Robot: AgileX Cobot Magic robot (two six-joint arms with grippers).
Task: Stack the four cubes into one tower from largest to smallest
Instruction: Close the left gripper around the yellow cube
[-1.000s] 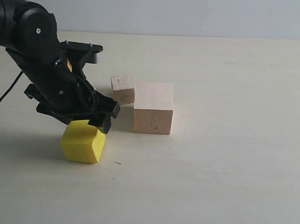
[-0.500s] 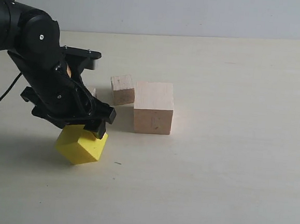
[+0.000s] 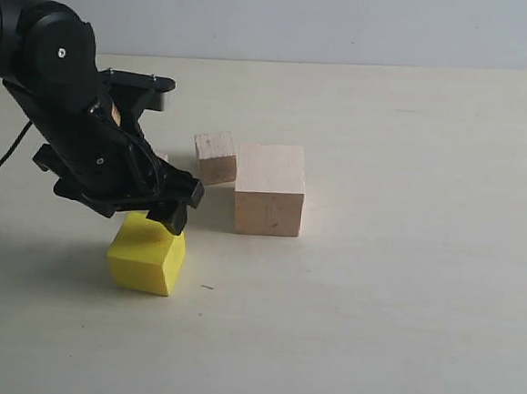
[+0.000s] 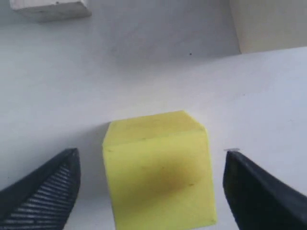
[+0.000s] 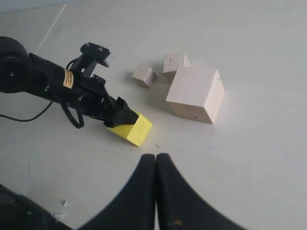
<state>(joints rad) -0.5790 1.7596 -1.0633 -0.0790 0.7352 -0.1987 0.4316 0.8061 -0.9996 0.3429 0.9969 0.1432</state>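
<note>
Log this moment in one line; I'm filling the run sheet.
left gripper: open astride yellow cube, no contact | right gripper: shut, away | stacking: not begun

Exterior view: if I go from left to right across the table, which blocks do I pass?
yellow cube -> small wooden cube -> big wooden cube

The table [image 3: 402, 290] holds a yellow cube [image 3: 146, 256], a big wood cube [image 3: 269, 190], a small wood cube [image 3: 216, 156] and a tinier cube [image 5: 144, 75].
</note>
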